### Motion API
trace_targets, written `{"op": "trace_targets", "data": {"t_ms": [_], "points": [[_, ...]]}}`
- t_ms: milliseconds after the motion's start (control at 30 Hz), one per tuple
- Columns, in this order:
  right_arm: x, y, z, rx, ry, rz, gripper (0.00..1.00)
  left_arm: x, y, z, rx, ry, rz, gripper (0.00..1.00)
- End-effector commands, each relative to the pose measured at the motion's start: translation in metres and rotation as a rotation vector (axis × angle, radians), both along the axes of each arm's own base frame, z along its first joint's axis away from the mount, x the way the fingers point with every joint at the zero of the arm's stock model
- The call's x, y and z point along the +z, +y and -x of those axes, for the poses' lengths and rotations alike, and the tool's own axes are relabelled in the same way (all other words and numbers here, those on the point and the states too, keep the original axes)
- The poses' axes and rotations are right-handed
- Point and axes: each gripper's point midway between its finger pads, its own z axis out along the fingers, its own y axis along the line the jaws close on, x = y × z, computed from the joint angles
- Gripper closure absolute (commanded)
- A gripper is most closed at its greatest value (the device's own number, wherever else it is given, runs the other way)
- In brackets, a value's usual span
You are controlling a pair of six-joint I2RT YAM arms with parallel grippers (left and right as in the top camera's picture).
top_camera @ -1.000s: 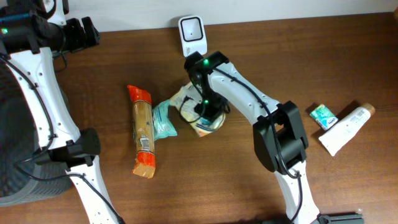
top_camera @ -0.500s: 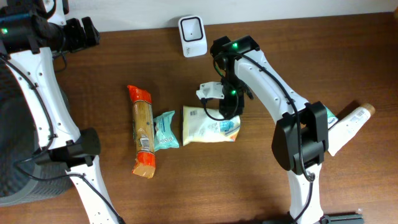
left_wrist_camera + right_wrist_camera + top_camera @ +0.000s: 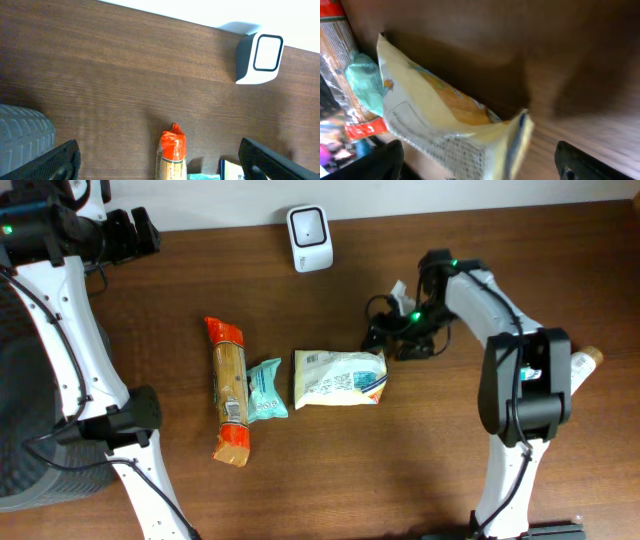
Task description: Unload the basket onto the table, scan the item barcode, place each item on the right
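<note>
The snack bag (image 3: 340,377) is lying flat in the middle of the worktop (image 3: 180,300), well apart from the scanner (image 3: 308,238) standing at 12 o'clock. The right gripper (image 3: 397,338) is hovering just beside the bag's 2 o'clock corner, jaws released and holding nothing. The left gripper (image 3: 135,232) is sitting at 10 o'clock, jaws spread wide, also empty. Nothing is facing the scanner, so I cannot tell whether this bag has been read. The cracker pack (image 3: 230,390) and teal packet (image 3: 265,378) at the bag's 9 o'clock are probably awaiting a turn.

Blurred print on the yellow packet (image 3: 437,115), possibly a barcode
</note>
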Motion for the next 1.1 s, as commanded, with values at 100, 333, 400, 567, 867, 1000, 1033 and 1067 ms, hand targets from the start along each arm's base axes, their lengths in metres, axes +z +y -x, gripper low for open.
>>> {"op": "trace_targets", "data": {"t_ms": [100,333,400,567,867,1000,1033,1067], "points": [[-0.028,0.053,0.016,-0.102,0.085,-0.040,0.28,0.004,0.002,0.002,-0.009,-0.011,-0.011,0.01],[-0.020,0.060,0.011,-0.038,-0.012,-0.067,0.96,0.004,0.002,0.002,-0.009,-0.011,-0.011,0.01],[0.019,0.062,0.000,0.029,-0.130,-0.086,0.96,0.004,0.002,0.002,-0.009,-0.011,-0.011,0.01],[0.190,0.064,-0.012,0.151,-0.611,-0.143,0.96,0.004,0.002,0.002,-0.009,-0.011,-0.011,0.01],[0.255,0.028,-0.002,0.026,-0.701,-0.197,0.96,0.004,0.002,0.002,-0.009,-0.011,-0.011,0.01],[0.206,0.013,-0.006,-0.111,-0.483,-0.078,0.96,0.004,0.002,0.002,-0.010,-0.011,-0.011,0.01],[0.189,0.018,-0.005,-0.129,-0.412,-0.080,0.96,0.004,0.002,0.002,-0.009,-0.011,-0.011,0.01],[0.175,0.026,-0.004,-0.138,-0.345,-0.088,0.96,0.004,0.002,0.002,-0.009,-0.011,-0.011,0.01]]}}
